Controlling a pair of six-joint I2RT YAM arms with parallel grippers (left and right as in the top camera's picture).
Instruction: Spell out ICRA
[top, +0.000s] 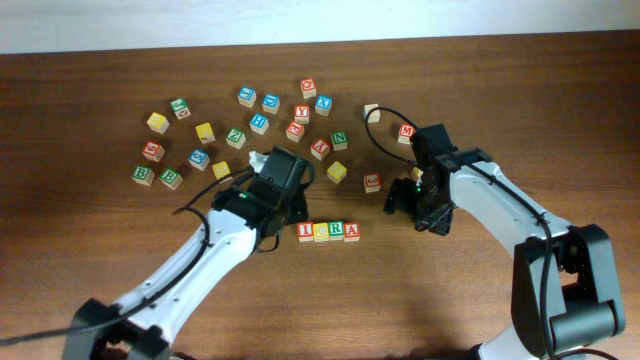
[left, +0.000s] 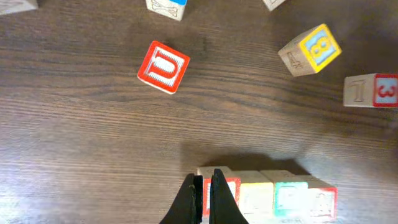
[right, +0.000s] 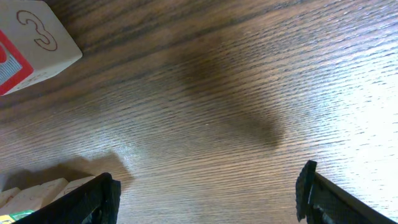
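Four small wooden letter cubes in a touching row, reading ICRA.
Faces red, yellow, green, red; left gripper pressed together, right gripper spread wide.

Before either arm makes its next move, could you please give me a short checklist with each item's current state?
1. Row reads I, C, R, A: ok.
2. Row's blocks touch in a straight line: ok.
3. Left gripper empty, fingers closed: ok.
4. Left gripper clear of the I block: ok.
5. Right gripper open and empty: ok.
6. Right gripper apart from the row: ok.
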